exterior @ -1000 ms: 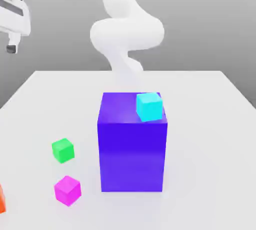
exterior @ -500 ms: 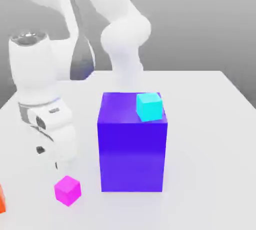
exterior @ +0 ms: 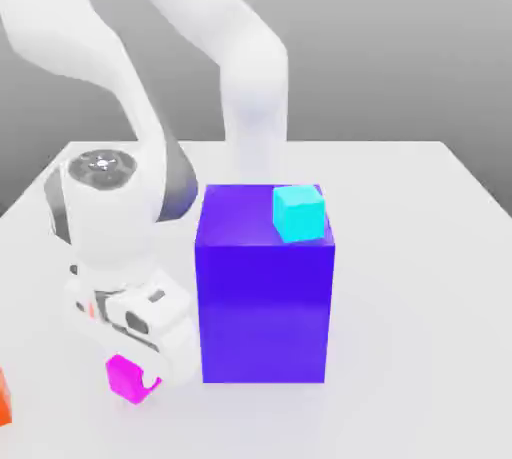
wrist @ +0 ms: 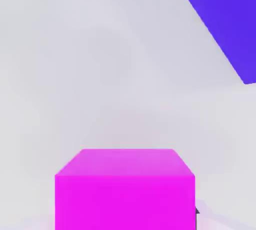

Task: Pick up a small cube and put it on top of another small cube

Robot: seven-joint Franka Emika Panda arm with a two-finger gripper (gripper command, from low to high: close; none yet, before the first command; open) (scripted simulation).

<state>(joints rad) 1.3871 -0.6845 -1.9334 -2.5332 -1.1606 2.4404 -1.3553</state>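
The gripper (exterior: 135,379) had closed on the pink cube (exterior: 124,378), which sat on the table (exterior: 420,277) just beside the blue block (exterior: 265,287), at its lower corner on the exterior view's left. A cyan cube (exterior: 299,213) rested atop the block.

White tabletop (exterior: 420,247), plain grey backdrop (exterior: 400,37), soft even light

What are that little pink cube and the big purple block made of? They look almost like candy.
The small magenta-pink cube looks like smooth, glossy plastic: flat even colour, crisp edges, a faint sheen. The big blue-violet block looks similar, solid-coloured with soft light patches on its front. Both are rendered shapes, so the true material stays open.
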